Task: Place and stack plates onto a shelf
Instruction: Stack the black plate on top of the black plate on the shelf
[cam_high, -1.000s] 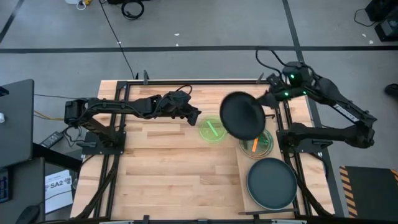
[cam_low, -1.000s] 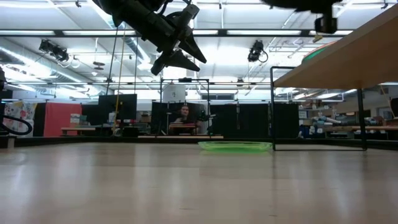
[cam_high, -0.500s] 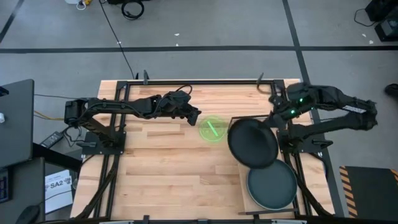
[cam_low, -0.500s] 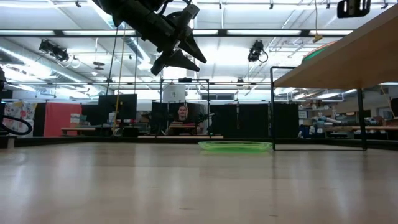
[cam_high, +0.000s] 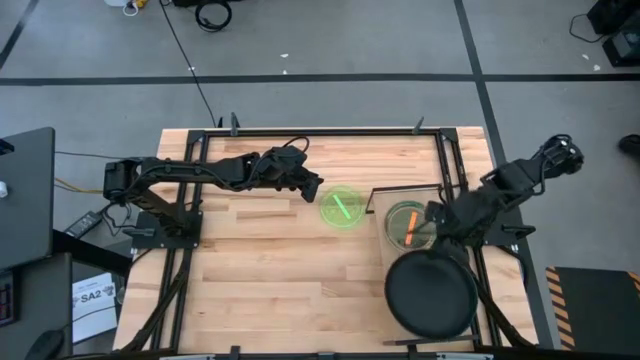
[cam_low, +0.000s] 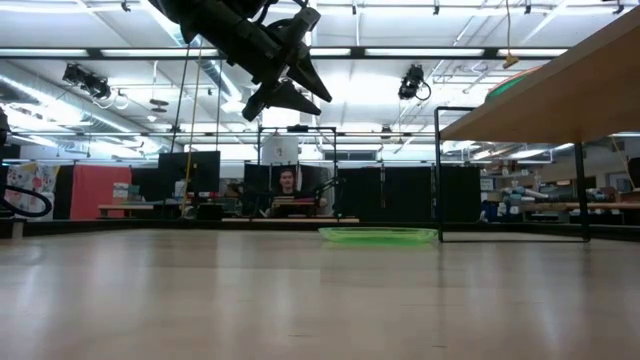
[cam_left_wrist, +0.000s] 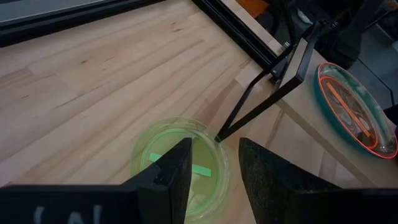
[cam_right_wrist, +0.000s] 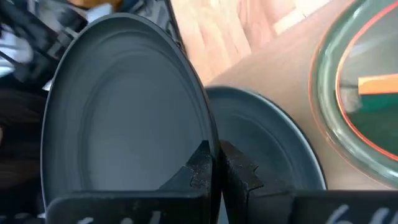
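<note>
From the low camera we look across the pale planked tabletop (cam_low: 300, 300); a lime green plate (cam_low: 378, 235) lies flat on it, and behind it runs a hall with ceiling lights and a seated person (cam_low: 287, 190).

The left gripper (cam_high: 313, 186) hangs above the table with its fingers parted and empty; the lime green plate sits just beyond and below its tips.

The right gripper (cam_high: 432, 245) is clamped on the rim of a black plate (cam_high: 431, 295). Under that plate, on the raised shelf (cam_left_wrist: 311, 149), lies a second black plate (cam_right_wrist: 273, 143); whether they touch we cannot tell. Just beyond the pincer, an orange plate (cam_high: 411, 225) tops a small stack.
</note>
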